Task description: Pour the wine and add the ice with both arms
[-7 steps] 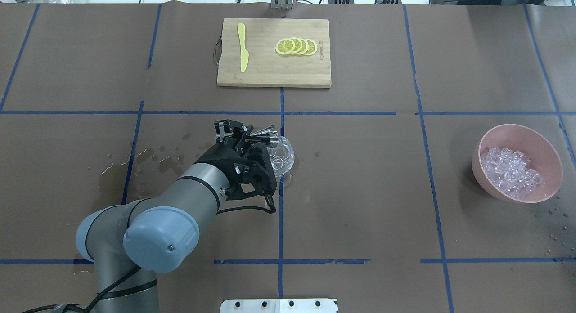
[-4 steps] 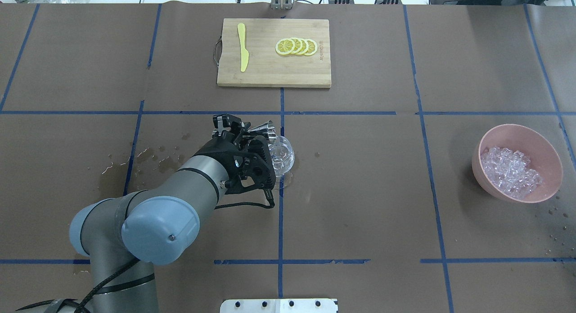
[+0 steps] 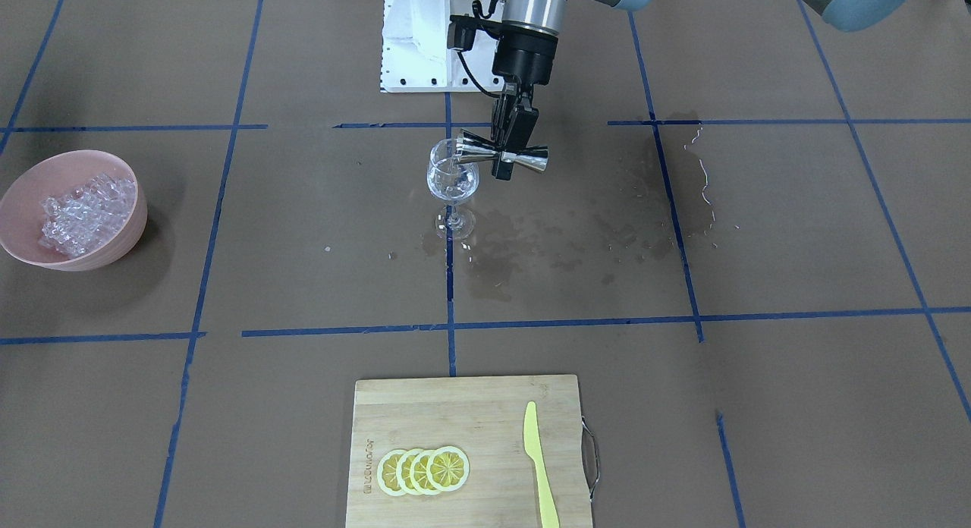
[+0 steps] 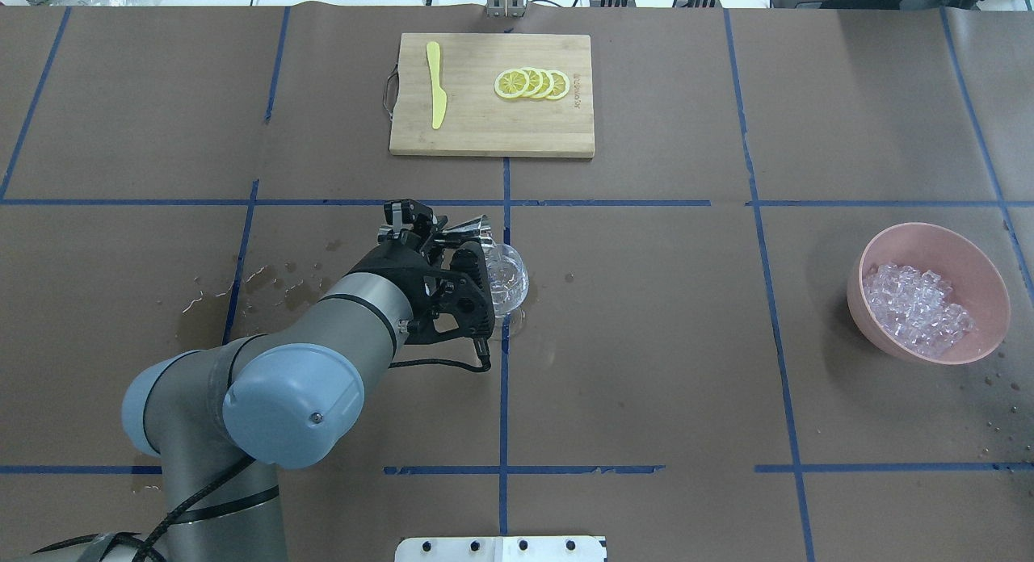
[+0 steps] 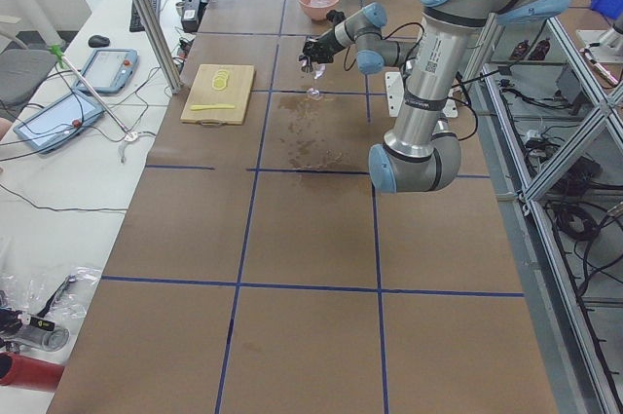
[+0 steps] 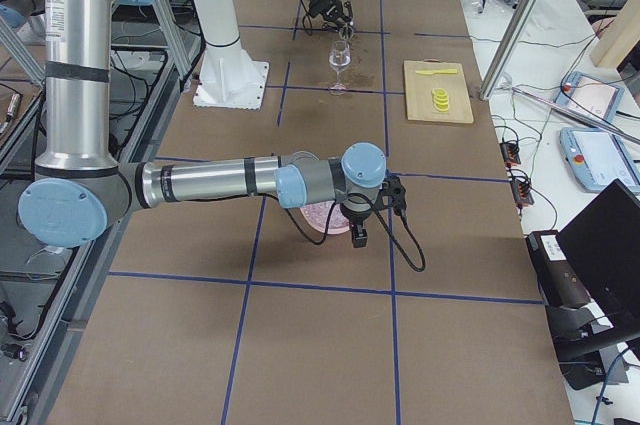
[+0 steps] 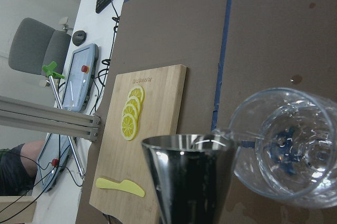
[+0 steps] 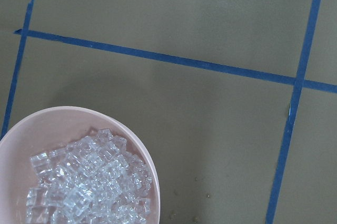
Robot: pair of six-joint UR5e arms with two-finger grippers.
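Note:
My left gripper is shut on a steel jigger and holds it on its side, its mouth at the rim of the clear stemmed glass. The glass stands upright at mid table. From overhead the gripper, the jigger and the glass show together. The left wrist view shows the jigger beside the glass. The ice fills a pink bowl at the far right. My right gripper hangs over that bowl; I cannot tell whether it is open. The right wrist view shows the ice.
A wooden cutting board at the far edge carries lemon slices and a yellow knife. Wet patches darken the paper beside the glass. The white base plate is at the robot's side.
My left arm has hardly moved, and the jigger is still at the glass's rim. The bowl and the board have not moved.

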